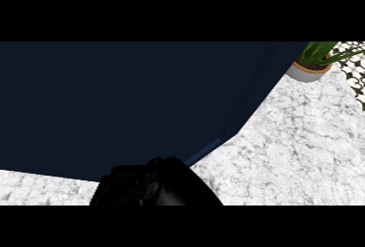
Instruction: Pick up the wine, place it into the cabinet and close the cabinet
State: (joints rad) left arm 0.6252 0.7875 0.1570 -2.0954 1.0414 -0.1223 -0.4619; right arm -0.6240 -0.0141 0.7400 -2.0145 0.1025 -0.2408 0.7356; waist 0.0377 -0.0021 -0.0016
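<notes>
With a dark hand (153,185) low at the cabinet (121,106) edge, fingers too murky to tell open or curled, and the wine out of sight, you should push the door evenly, clear of the plant (314,60).

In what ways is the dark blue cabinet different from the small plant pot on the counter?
The cabinet is dark navy and plain; the plant pot is pale grey with an orange-brown rim. The cabinet fills most of the view, while the pot is small at the upper right corner. The cabinet has straight edges; the pot is round and holds green leaves. A black hand shows at the cabinet's lower edge, far from the pot. Both stand on the white marbled counter.
</notes>
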